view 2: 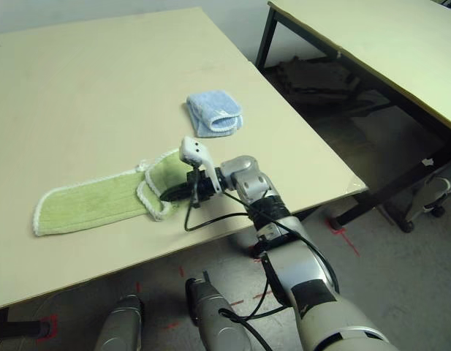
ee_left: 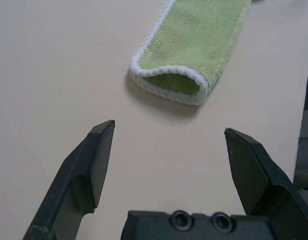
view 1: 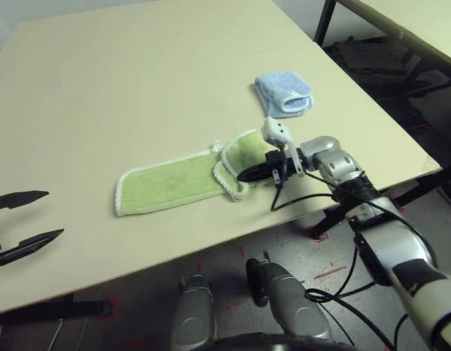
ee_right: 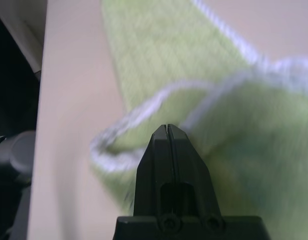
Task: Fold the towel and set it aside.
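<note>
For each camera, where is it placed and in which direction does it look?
Left eye view: on the head, looking down at the table, green towel, blue cloth, both grippers.
Right eye view: beside it, same scene; right gripper shut at the towel's fold.
Left wrist view: along open left gripper toward the towel's end.
Right wrist view: along shut fingers, into the towel.
All views share the towel.

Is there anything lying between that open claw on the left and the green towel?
Nothing visible does. Bare table lies between the open left gripper and the near end of the towel. The blue cloth sits beyond the towel's far end.
</note>
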### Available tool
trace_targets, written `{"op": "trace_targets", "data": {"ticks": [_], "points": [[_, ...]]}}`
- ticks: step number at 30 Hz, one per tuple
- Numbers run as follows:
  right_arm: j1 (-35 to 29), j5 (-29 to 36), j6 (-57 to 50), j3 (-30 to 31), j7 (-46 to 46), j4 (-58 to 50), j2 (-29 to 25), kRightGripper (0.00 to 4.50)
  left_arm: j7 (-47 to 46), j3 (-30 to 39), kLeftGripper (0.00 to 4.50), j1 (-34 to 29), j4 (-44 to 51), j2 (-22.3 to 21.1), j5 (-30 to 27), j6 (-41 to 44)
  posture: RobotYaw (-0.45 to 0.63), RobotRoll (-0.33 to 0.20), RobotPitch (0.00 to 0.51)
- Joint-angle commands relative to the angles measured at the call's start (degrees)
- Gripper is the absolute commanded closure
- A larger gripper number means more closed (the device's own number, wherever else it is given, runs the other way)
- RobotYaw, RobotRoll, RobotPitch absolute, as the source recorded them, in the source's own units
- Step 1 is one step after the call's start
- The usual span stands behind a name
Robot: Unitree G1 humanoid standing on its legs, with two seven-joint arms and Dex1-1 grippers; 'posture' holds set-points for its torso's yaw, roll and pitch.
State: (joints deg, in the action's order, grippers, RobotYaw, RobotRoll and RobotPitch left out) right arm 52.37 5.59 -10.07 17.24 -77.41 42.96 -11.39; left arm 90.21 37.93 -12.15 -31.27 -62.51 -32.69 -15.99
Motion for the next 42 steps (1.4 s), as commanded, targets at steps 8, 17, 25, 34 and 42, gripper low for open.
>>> {"op": "trace_targets", "data": {"ticks": [8, 17, 25, 34, 42], "points": [[4.82, -1.88, 0.00, -2.92, 10.36, 8.00, 2.95, 4.45, 0.11, 0.83, 0.00, -0.18, -0.51, 0.44, 0.89, -0.15, -0.01, 0.000, 0.188], [9.99, -1.86, 2.79, -6.73, 15.15, 15.65, 4.53, 4.45, -0.21, 0.42, 0.00, 0.32, -0.28, 0.75, 0.99, 0.05, -0.01, 0.000, 0.185], [10.35, 0.19, 2.05, -9.48, 11.05, 14.45, 4.13, 4.45, -0.33, 1.05, 0.00, -0.30, 0.16, 1.08, 1.09, 0.06, -0.01, 0.000, 0.181], [11.92, 3.37, 0.60, -13.20, 3.75, 14.37, -0.02, 4.45, -0.36, 1.35, 0.00, -1.34, 1.25, 1.42, 0.85, 0.57, -0.01, 0.000, 0.181], [13.50, 3.98, 4.81, -15.93, -0.04, 18.35, -3.40, 4.45, -0.64, 1.39, 0.00, -1.71, 2.34, 1.55, 0.87, 1.32, -0.02, 0.000, 0.179]]}}
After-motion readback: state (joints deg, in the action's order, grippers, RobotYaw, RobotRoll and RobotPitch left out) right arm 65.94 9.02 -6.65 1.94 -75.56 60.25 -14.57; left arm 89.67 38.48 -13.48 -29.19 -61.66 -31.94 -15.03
